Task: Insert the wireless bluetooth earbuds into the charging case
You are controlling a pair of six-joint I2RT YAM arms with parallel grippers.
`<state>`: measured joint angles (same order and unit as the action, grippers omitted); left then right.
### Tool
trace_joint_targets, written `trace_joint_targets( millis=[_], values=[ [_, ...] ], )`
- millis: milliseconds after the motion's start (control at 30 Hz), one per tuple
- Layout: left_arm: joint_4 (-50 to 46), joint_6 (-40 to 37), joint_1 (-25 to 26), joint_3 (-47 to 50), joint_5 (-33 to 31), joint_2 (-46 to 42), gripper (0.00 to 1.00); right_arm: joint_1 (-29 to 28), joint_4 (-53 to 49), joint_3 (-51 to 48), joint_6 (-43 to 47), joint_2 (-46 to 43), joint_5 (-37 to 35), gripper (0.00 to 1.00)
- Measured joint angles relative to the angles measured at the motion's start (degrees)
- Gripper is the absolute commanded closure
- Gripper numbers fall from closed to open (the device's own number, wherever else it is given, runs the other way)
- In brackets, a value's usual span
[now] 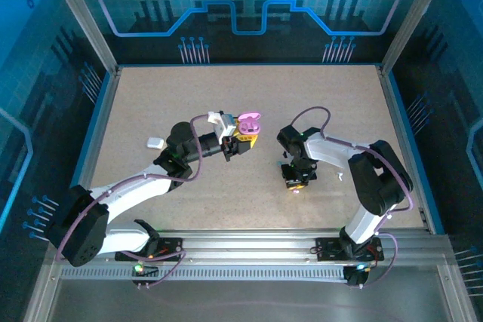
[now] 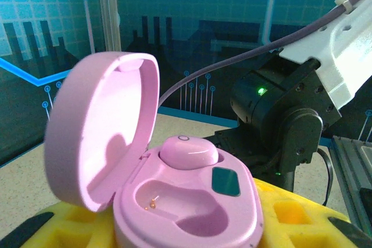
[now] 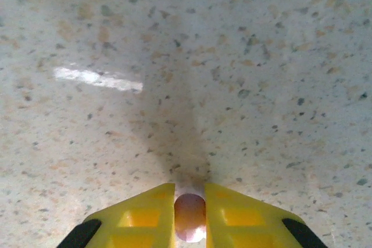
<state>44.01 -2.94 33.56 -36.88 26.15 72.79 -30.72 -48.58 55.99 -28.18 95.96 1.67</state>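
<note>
My left gripper [image 1: 240, 141] is shut on the pink charging case [image 1: 249, 121] and holds it above the table with the lid [image 2: 99, 132] swung open. One pink earbud [image 2: 189, 152] sits in the case's far slot. The near slot [image 2: 180, 204] is empty, with gold contacts showing. My right gripper [image 1: 296, 182] is down at the tabletop right of centre. Its yellow fingers [image 3: 142, 216] are shut on a small pinkish earbud [image 3: 190, 216] pinched between the tips, just above the speckled table [image 3: 186, 74].
A small white object [image 1: 156, 142] lies on the table left of the left arm. The right arm's black wrist [image 2: 285, 114] stands close behind the held case. Metal frame posts and blue walls enclose the table [image 1: 151, 96].
</note>
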Motion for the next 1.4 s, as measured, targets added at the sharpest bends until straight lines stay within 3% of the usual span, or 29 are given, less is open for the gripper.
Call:
trace_joint_targets(
  millis=[167,333,500,667,1000,1400],
  values=[
    [0.00,0.00,0.00,0.00,-0.02,0.00,0.69,2.34,1.14,0.42,-0.04,-7.32,8.07,0.83],
    [0.00,-0.02,0.00,0.22,-0.74,0.00,0.69,9.64,6.51,0.50,-1.81,-14.51,22.82,0.83],
    [-0.02,-0.04,0.00,0.33,-1.51,0.00,0.69,14.82,11.32,0.52,-4.63,-18.27,36.26,0.83],
    [0.02,-0.04,0.00,0.33,-1.95,1.42,0.69,16.90,14.45,0.83,-7.89,-20.44,44.78,0.83],
    [1.11,-0.24,1.22,0.33,-3.61,6.80,0.69,17.03,17.84,7.26,-13.29,-23.06,51.06,0.82],
    [10.78,-0.63,6.38,0.31,-10.82,15.76,0.69,13.25,19.47,13.68,-14.71,-21.86,48.59,0.82]
  ],
)
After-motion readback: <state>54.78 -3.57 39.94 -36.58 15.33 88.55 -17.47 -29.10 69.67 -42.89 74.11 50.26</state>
